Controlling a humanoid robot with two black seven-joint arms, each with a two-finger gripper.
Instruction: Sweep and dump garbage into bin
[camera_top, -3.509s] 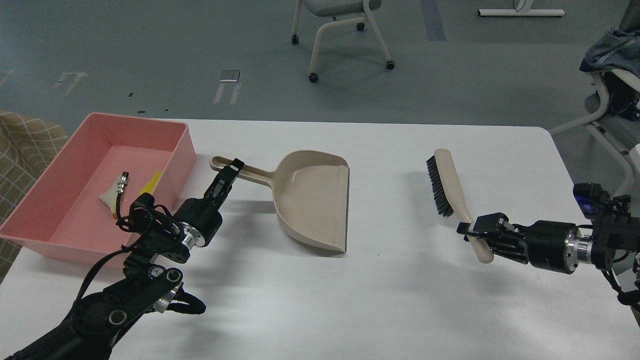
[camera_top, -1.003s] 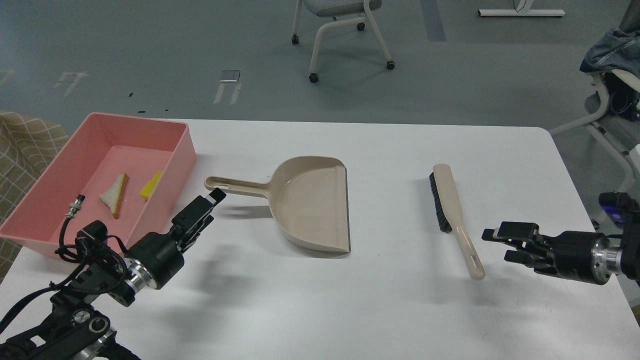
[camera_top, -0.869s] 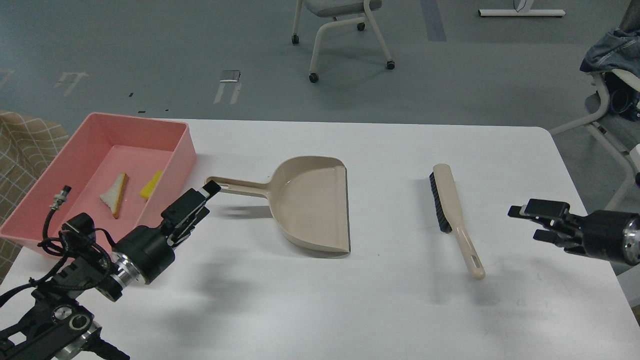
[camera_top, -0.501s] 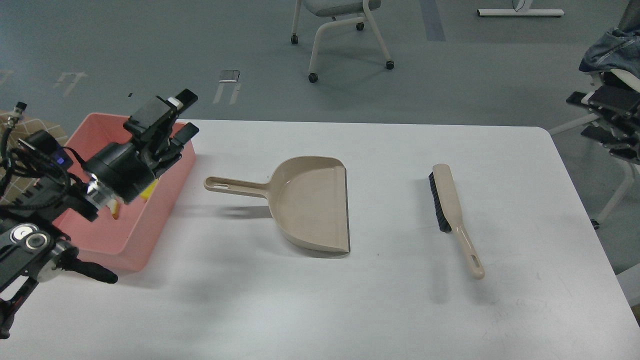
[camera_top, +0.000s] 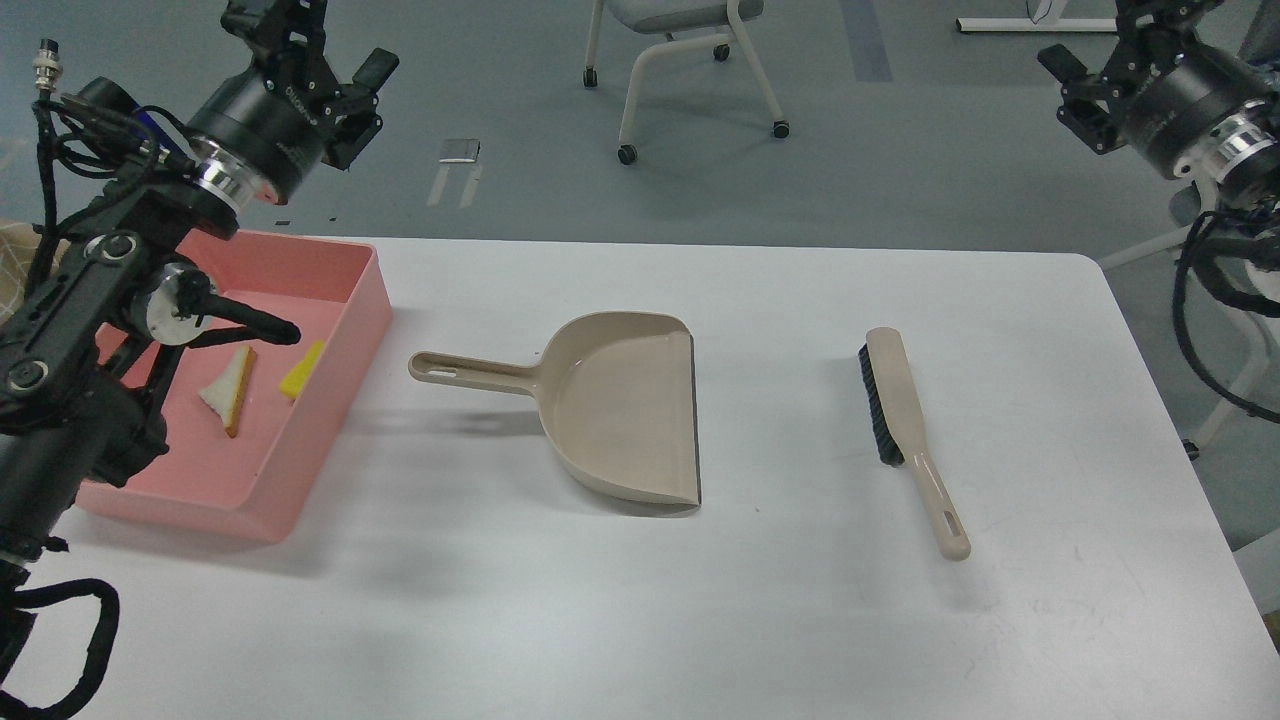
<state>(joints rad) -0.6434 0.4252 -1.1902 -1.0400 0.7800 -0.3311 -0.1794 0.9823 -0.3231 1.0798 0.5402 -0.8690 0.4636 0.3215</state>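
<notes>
Bread (camera_top: 228, 388) and sponge (camera_top: 301, 369) already in the pink bin (camera_top: 352, 313), left edge of worktop (camera_top: 700, 600). Left end effector (camera_top: 318, 40) released, empty; right end effector (camera_top: 1100, 55) open and empty too. Could bump the bin if lowered carelessly.
</notes>
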